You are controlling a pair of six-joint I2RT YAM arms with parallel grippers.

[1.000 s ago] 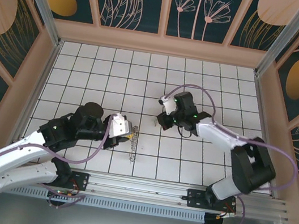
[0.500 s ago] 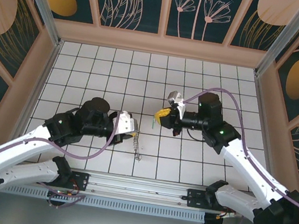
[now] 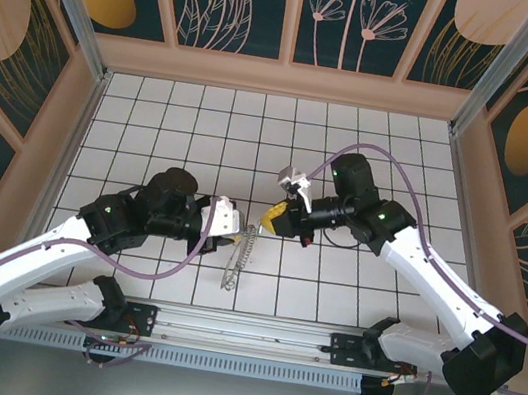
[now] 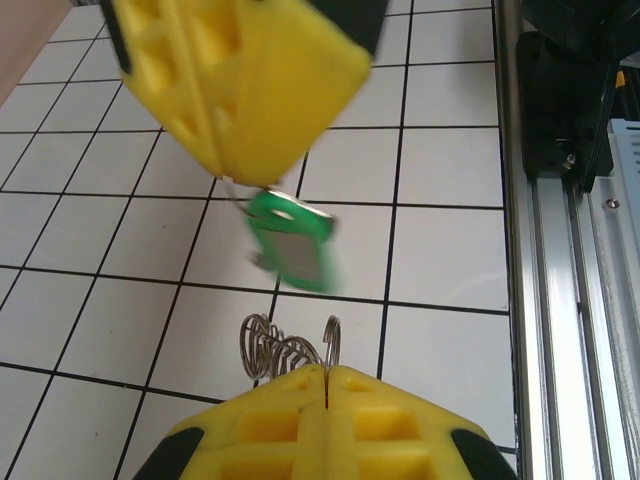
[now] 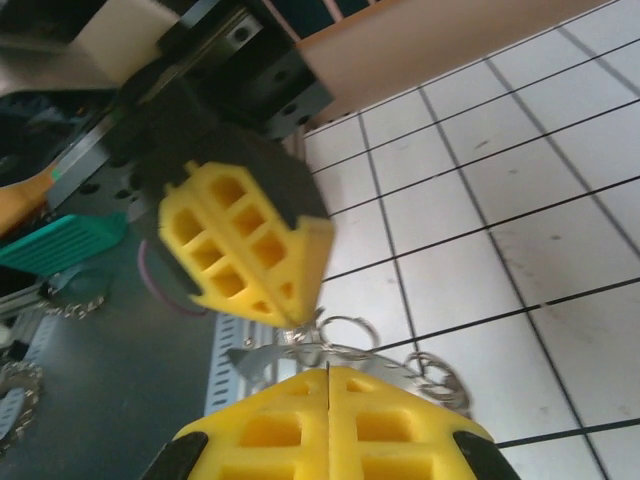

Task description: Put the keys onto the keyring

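Roughly: one green key, one keyring, two grippers. Left gripper is pinched tight on the keyring coils, with the loop trailing toward the front rail. Right gripper is clamped on the key, just beside the left tips. Table has open tiles behind and on both sides.

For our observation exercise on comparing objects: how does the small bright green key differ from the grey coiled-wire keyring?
The small bright green key is a flat solid tag; the grey coiled-wire keyring is thin open loops. The key hangs from the right gripper; the keyring is pinched in the left gripper. Both are gripped and close together.
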